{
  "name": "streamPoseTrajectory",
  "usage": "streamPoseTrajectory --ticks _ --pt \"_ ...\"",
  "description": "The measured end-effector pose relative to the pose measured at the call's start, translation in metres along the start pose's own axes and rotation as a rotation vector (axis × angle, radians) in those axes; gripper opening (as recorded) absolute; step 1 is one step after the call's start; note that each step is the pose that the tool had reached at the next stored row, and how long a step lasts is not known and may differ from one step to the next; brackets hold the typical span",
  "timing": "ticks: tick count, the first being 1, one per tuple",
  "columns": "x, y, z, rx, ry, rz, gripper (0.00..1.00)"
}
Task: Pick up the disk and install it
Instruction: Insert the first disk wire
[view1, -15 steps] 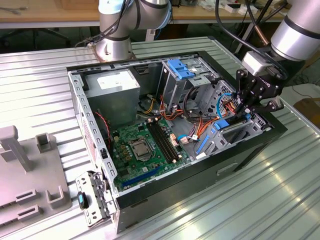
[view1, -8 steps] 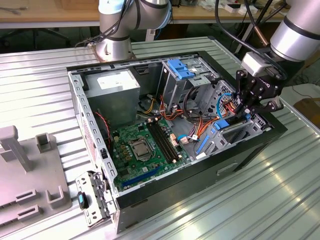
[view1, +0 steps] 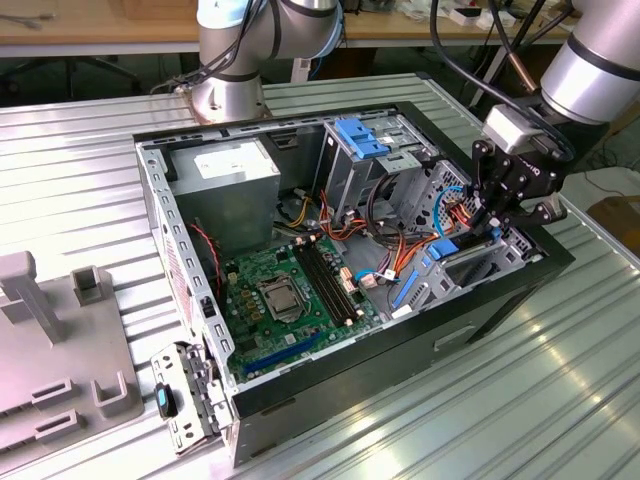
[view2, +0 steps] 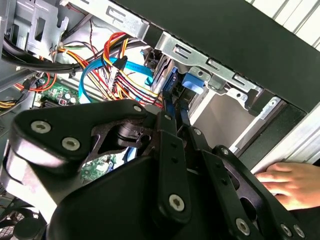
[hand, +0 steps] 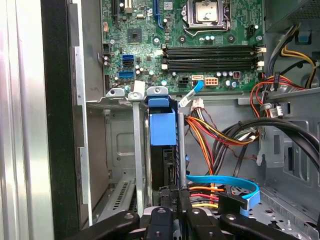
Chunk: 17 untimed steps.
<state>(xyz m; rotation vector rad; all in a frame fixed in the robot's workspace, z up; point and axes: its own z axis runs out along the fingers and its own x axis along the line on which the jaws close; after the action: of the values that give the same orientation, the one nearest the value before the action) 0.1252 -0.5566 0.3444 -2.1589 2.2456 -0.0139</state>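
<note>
Ribbed metal tabletop (view1: 560, 380) carries the open case (view1: 420, 340). Gripper (hand: 175, 200) reaches into the case's right end, fingers (view2: 172, 125) nearly closed on the disk (hand: 162, 127), standing on edge in its bay. Seating looks underway; finishing likely needs a straight push.

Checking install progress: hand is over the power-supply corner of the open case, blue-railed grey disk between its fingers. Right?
Wrong corner. In the exterior view the hand sits at the drive-bay end of the open black computer case, opposite the grey power-supply box. The blue-railed grey disk is between its fingers.
</note>
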Motion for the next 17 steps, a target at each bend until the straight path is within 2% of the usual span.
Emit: streamPoseTrajectory --ticks 17 --pt "0.0 0.0 0.0027 0.0 -0.0005 0.0 0.17"
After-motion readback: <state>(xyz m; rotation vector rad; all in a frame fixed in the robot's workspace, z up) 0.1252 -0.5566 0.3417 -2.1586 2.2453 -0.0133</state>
